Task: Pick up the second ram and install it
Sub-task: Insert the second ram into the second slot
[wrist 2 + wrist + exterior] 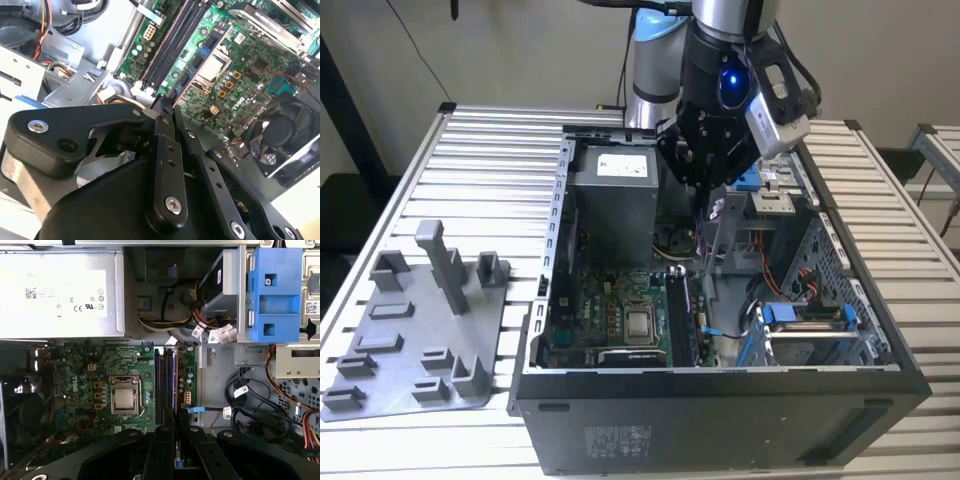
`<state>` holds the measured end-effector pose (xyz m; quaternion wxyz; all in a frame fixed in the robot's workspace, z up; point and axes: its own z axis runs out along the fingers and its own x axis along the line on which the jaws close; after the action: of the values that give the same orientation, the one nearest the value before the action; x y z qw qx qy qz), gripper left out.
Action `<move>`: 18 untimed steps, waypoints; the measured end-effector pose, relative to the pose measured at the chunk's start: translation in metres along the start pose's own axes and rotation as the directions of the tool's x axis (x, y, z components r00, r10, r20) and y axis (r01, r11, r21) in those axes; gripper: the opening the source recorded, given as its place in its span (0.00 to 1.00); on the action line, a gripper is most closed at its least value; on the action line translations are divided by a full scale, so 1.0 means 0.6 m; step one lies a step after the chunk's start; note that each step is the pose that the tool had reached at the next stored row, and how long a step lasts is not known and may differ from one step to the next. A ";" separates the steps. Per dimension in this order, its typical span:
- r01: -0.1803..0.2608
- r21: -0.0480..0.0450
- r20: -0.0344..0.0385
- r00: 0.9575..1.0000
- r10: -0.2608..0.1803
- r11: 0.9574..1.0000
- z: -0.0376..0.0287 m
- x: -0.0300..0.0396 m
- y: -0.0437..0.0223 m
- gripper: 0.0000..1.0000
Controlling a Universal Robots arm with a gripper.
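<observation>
My gripper (704, 185) hangs over the open computer case (720, 400), above the far end of the motherboard (610, 310). In the first wrist view its black fingers (162, 450) stand close together on a narrow blue-green strip, the second ram (175, 456), seen edge-on. That strip lines up with the black memory slots (165, 385) beside the processor socket (124, 400). In the second wrist view the gripper (167, 106) sits just short of the slots (172, 45), still above them.
A grey power supply (615, 195) fills the far corner of the case. A blue drive caddy (275, 295) and cable bundles (250, 405) lie to one side of the slots, a black fan (287, 135) to the other. A grey fixture plate (420, 330) rests on the table at the exterior view's left.
</observation>
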<state>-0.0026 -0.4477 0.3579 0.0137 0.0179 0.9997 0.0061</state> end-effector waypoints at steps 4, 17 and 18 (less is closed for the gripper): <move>0.026 -0.001 -0.001 1.000 -0.026 1.000 0.007 0.000 -0.001 0.14; 0.042 -0.001 -0.002 0.999 -0.042 0.999 0.019 0.000 -0.010 0.14; 0.041 -0.001 -0.002 0.999 -0.041 0.999 0.021 0.000 -0.012 0.14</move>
<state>-0.0027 -0.4551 0.3453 0.0128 -0.0028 0.9999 0.0064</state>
